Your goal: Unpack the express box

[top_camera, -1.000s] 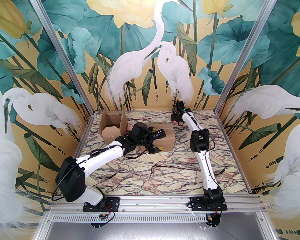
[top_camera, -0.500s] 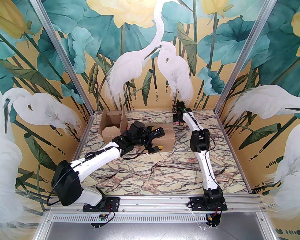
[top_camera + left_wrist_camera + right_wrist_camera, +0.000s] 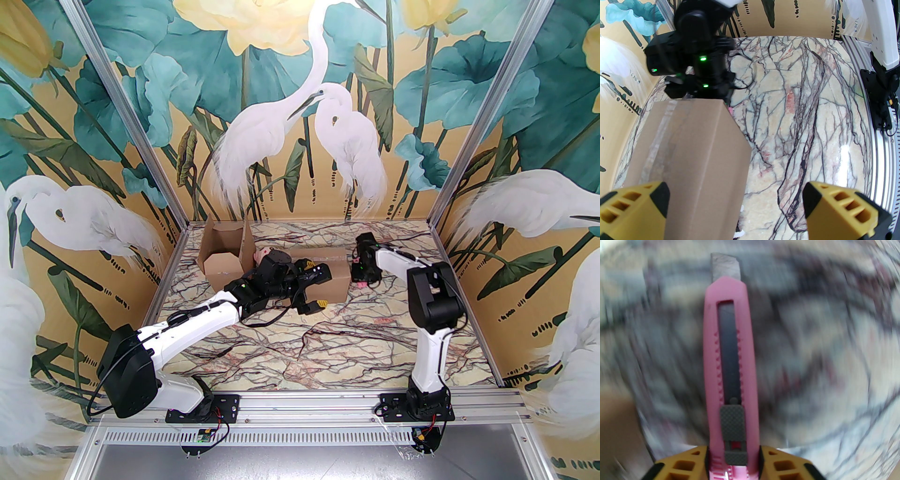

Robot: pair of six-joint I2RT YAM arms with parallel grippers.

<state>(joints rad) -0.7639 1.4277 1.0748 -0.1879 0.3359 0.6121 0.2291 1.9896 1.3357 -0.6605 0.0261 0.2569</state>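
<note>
We find the left gripper (image 3: 736,194) with its jaws spread wide. One finger is above the taped express box (image 3: 689,145), which runs ahead of the jaws, and the other is over the marble table (image 3: 811,117). The right gripper (image 3: 733,451) clamps a pink utility knife (image 3: 730,345), blade out ahead of its jaws.

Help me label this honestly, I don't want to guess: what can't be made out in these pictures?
- Right wrist view: everything behind the pink utility knife is motion-blurred; what its blade points at is unclear.
- Top external view: the left arm covers much of the sealed box, and most of a pink object behind it.
- Top external view: the walls of the open box hide its inside.
</note>
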